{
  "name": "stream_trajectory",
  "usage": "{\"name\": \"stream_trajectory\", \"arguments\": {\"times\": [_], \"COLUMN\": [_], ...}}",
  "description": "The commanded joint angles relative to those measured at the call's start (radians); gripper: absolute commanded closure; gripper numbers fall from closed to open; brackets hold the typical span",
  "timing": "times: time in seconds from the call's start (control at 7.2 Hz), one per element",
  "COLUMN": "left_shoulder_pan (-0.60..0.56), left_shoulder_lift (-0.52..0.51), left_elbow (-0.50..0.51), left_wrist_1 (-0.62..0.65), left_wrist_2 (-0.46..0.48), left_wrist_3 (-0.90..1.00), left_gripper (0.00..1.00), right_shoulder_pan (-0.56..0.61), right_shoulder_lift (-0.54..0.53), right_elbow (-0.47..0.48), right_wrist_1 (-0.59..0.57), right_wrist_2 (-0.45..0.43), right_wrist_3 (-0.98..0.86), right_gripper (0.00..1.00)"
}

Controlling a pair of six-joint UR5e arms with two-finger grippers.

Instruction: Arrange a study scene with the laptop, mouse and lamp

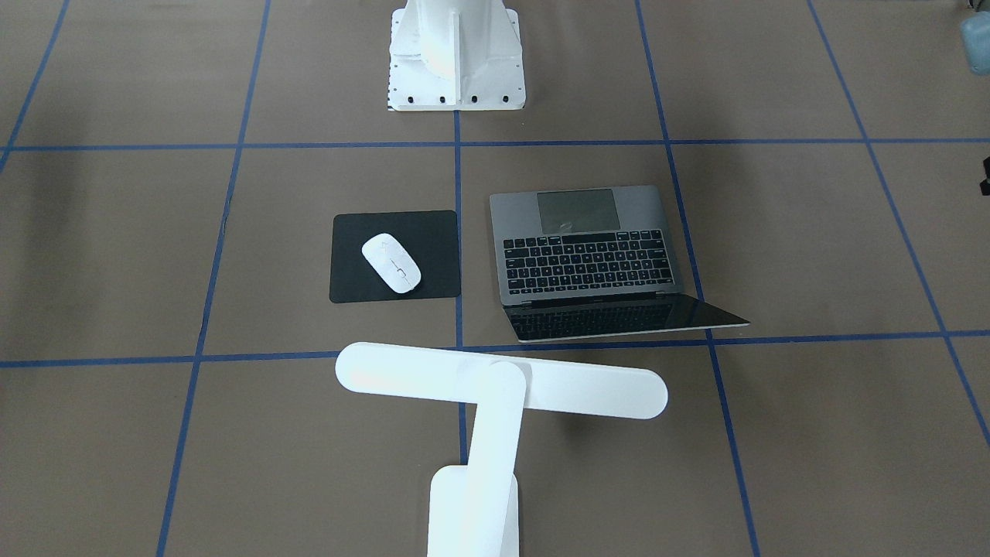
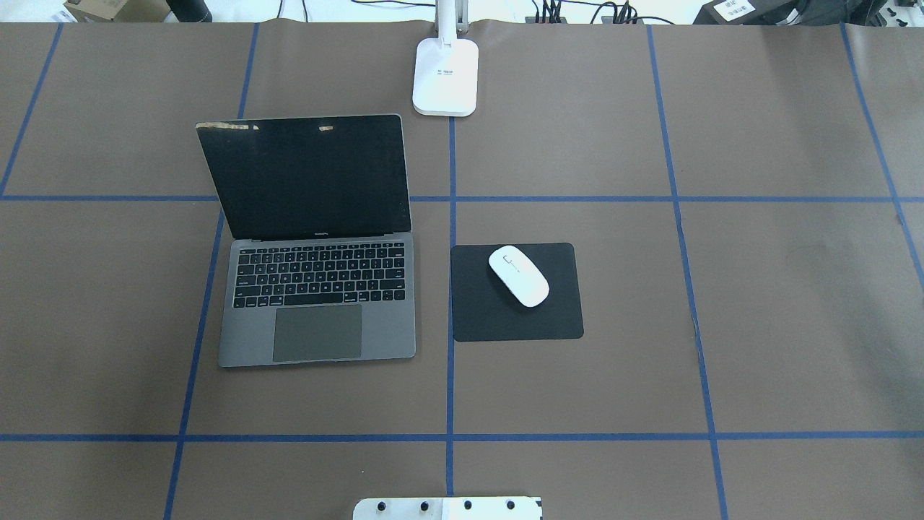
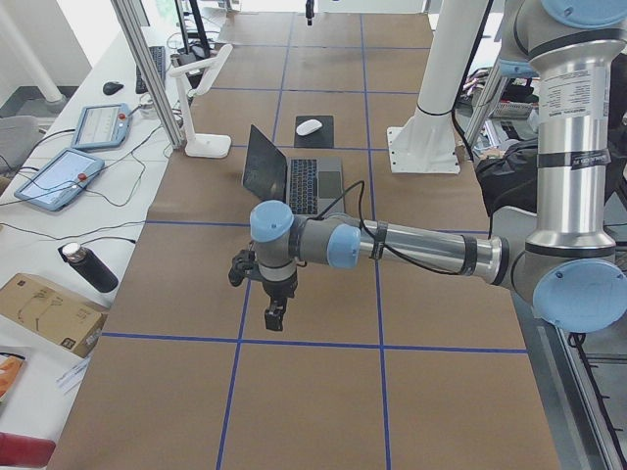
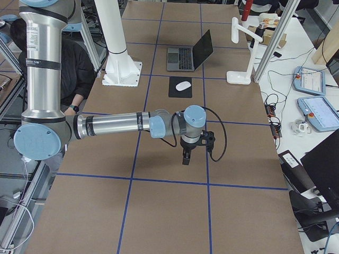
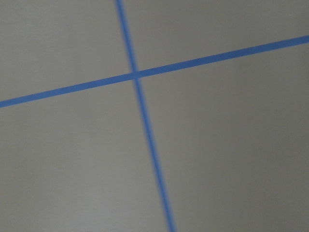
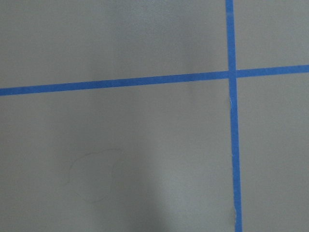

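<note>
The grey laptop (image 2: 317, 303) stands open on the brown table, its dark screen tilted back. To its right the white mouse (image 2: 518, 275) lies on a black square mat (image 2: 505, 321). The white lamp (image 1: 501, 381) stands at the table's far edge, its bar head reaching over toward the laptop. My left gripper (image 3: 275, 315) hangs over bare table to the left of the laptop, and my right gripper (image 4: 186, 157) hangs over bare table to the right of the mat. Both show only in the side views, so I cannot tell whether they are open or shut. The wrist views hold only brown surface and blue tape lines.
The white bolted pedestal (image 1: 456, 77) stands at the robot's side of the table. A side bench along the far edge carries tablets (image 3: 59, 176), a dark bottle (image 3: 88, 266) and a cardboard box (image 3: 44, 308). A person in black (image 4: 79, 69) sits behind the right arm.
</note>
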Motion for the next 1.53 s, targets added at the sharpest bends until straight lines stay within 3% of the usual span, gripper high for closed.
{"name": "stream_trajectory", "arguments": {"times": [0.0, 0.28, 0.83, 1.11, 1.39], "left_shoulder_pan": [-0.100, -0.097, -0.094, -0.094, -0.094], "left_shoulder_lift": [-0.003, -0.017, -0.006, -0.007, -0.007], "left_elbow": [0.050, 0.036, 0.030, 0.031, 0.034], "left_wrist_1": [0.011, 0.009, -0.003, -0.003, -0.005], "left_wrist_2": [-0.056, -0.056, -0.061, -0.061, -0.059], "left_wrist_3": [0.133, -0.039, -0.063, -0.066, -0.068], "left_gripper": [0.00, 0.00, 0.00, 0.00, 0.00], "right_shoulder_pan": [0.078, 0.124, 0.174, 0.203, 0.188], "right_shoulder_lift": [-0.063, -0.105, -0.146, -0.122, -0.111], "right_elbow": [0.000, 0.004, -0.002, 0.047, 0.061], "right_wrist_1": [0.002, -0.006, -0.014, -0.186, -0.193], "right_wrist_2": [0.044, 0.043, 0.023, -0.009, -0.073], "right_wrist_3": [-0.090, -0.095, -0.133, -0.133, -0.133], "right_gripper": [0.01, 0.01, 0.01, 0.01, 0.01]}}
